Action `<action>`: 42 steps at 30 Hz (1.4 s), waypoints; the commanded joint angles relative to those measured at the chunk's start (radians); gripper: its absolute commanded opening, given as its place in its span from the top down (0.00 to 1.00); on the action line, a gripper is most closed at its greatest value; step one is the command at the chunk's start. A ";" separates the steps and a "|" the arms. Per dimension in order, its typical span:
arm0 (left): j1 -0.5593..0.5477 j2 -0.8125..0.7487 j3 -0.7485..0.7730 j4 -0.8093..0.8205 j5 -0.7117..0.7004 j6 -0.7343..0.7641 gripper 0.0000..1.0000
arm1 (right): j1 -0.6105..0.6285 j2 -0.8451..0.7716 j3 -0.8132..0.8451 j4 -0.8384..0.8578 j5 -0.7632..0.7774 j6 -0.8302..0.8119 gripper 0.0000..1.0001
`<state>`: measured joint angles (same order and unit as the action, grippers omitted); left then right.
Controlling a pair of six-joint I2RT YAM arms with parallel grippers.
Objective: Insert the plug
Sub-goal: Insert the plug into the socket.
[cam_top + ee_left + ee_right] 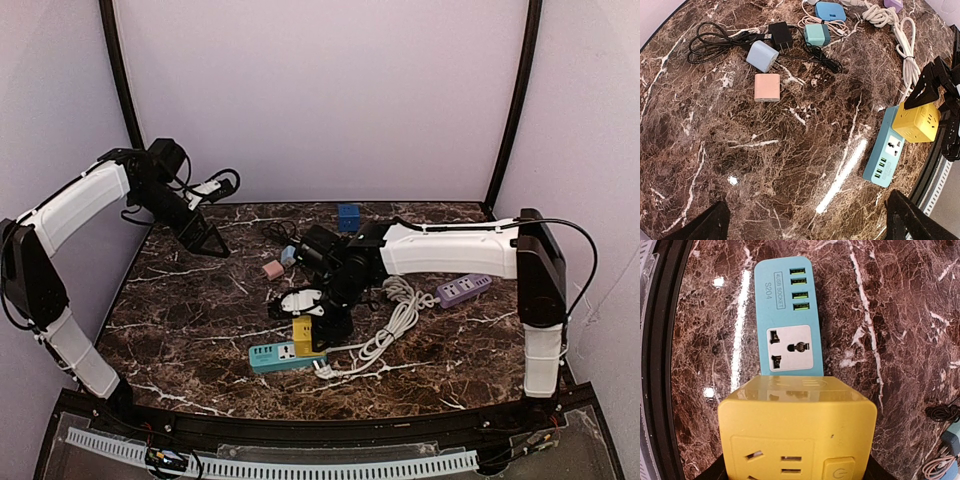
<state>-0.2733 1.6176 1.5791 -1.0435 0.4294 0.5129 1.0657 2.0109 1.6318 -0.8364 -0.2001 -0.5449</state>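
The plug is a yellow cube adapter (797, 415) with sockets and a power button on its face. My right gripper (797, 462) is shut on it, black fingers (716, 472) on both sides. It hangs over one end of a teal power strip (786, 320), just short of the strip's white socket; its prongs are hidden. From the top view, the cube (302, 333) sits at the strip's (280, 356) right end under the right gripper (318, 330). The left wrist view shows the cube (916, 122) tilted above the strip (884, 154). My left gripper (213, 243) is open, raised at the far left.
A pink adapter (767, 87), a light blue adapter (762, 55), a black charger (780, 35) with its cable and a teal cube (817, 35) lie mid-table. A coiled white cable (395, 318) and a purple power strip (465, 289) lie to the right. A blue cube (348, 217) stands at the back.
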 commanded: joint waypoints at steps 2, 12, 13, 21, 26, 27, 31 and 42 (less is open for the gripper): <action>-0.003 0.014 -0.003 -0.026 0.016 0.046 0.01 | -0.016 0.075 0.010 0.023 0.057 -0.046 1.00; -0.089 -0.063 -0.345 -0.010 0.156 0.315 0.06 | -0.020 0.094 -0.001 -0.019 0.021 -0.072 1.00; -0.098 -0.063 -0.388 0.031 0.165 0.314 0.06 | -0.021 0.096 0.006 -0.019 0.017 -0.072 1.00; -0.191 -0.075 -0.613 0.260 0.223 0.349 0.02 | -0.029 0.130 0.040 -0.020 0.038 -0.090 1.00; -0.284 -0.057 -0.718 0.438 0.087 0.280 0.03 | -0.029 0.106 0.008 -0.002 0.032 -0.068 1.00; -0.291 -0.051 -0.726 0.462 0.044 0.253 0.04 | -0.027 0.100 -0.004 0.006 0.036 -0.064 1.00; -0.320 -0.023 -0.749 0.552 -0.046 0.234 0.10 | -0.007 0.100 -0.028 0.016 0.092 -0.058 1.00; -0.331 0.090 -0.724 0.647 -0.143 0.181 0.14 | -0.001 0.096 -0.059 0.010 0.125 -0.056 1.00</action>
<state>-0.5991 1.6302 0.8494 -0.4435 0.3775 0.7441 1.0599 2.0190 1.6287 -0.8047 -0.1955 -0.6006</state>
